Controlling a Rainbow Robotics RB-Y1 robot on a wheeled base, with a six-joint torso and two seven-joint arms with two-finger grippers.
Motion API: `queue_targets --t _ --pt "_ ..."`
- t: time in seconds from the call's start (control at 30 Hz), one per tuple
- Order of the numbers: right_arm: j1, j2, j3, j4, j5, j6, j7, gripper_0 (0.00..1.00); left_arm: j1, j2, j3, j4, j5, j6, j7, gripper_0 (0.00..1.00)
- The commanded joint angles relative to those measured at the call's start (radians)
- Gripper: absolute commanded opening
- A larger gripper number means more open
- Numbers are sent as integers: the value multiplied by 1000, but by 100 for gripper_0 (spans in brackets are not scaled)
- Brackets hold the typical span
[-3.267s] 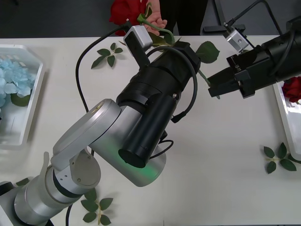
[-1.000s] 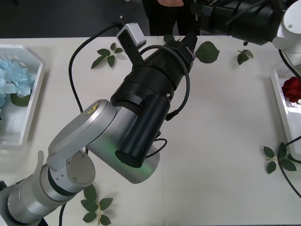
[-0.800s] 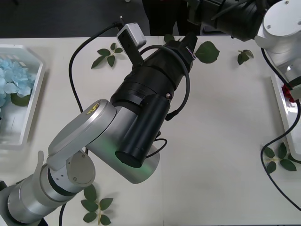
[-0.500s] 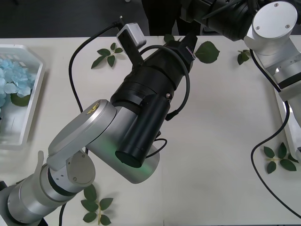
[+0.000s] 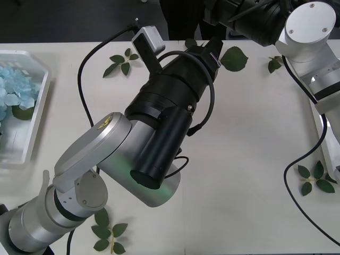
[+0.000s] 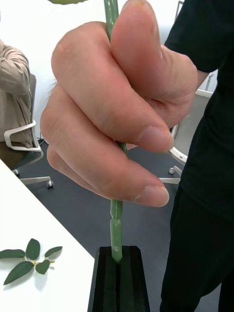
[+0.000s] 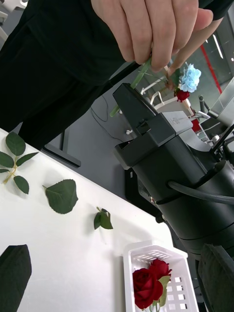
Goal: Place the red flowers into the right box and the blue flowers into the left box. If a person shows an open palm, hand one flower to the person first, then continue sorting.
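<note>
Nearest you, your left arm (image 5: 154, 138) lies across the middle of the table (image 5: 255, 159), reaching toward the far edge. Its claw (image 5: 212, 50) sits near that edge, and its fingers are wide apart. Loose leaf sprigs (image 5: 123, 59) lie on the table around it, one large leaf (image 5: 234, 58) just beside the arm's tip and more sprigs at the near edge.

To your left, the left box (image 5: 33, 133) holds the blue flowers (image 5: 13, 87), resting inside it. On your right, the left wrist view shows the right box (image 7: 178, 265) with red roses (image 7: 148, 282) lying in it.

Farther out, your right arm (image 5: 303, 32) stretches past the far edge of the table. In the right wrist view, its claw (image 6: 117, 278) is together and clamped on the bottom end of a green stem (image 6: 116, 229), which stands upright out of the black fingers (image 6: 134, 282). A person's hand (image 6: 112, 107) is wrapped in a fist around the same stem just above the claw, so claw and hand both hold it. The bloom is out of sight above the hand.

From the left wrist view you see that same hand (image 7: 151, 27) gripping the stem (image 7: 141, 73) over the tip of the right claw (image 7: 127, 97), beyond the table edge
</note>
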State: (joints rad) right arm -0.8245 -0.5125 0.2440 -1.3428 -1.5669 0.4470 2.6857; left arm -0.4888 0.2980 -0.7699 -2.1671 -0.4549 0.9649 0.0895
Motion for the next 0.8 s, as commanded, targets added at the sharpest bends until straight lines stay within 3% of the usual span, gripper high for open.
queue_targets --t 0.03,0.07,0.1,0.13,0.2,0.4,0.8 --pt "-48 16 -14 -10 -10 -7 20 4 -24 20 -14 -13 -4 -14 -13 100" --pt "-48 16 -14 -10 -12 -7 20 19 -24 20 -14 -13 -4 -14 -13 100" --pt "-48 16 -14 -10 -10 -4 20 51 -24 20 -14 -13 -4 -14 -13 100" --pt "-48 16 -14 -10 -12 -4 20 66 -24 20 -14 -13 -4 -14 -13 100" --pt "-48 16 -14 -10 -12 -4 20 75 -24 20 -14 -13 -4 -14 -13 100" --pt "-48 16 -14 -10 -12 -2 20 81 -24 20 -14 -13 -4 -14 -13 100" --pt "-48 0 -15 -10 -35 33 20 81 -24 20 -14 -13 -4 -14 -13 100"
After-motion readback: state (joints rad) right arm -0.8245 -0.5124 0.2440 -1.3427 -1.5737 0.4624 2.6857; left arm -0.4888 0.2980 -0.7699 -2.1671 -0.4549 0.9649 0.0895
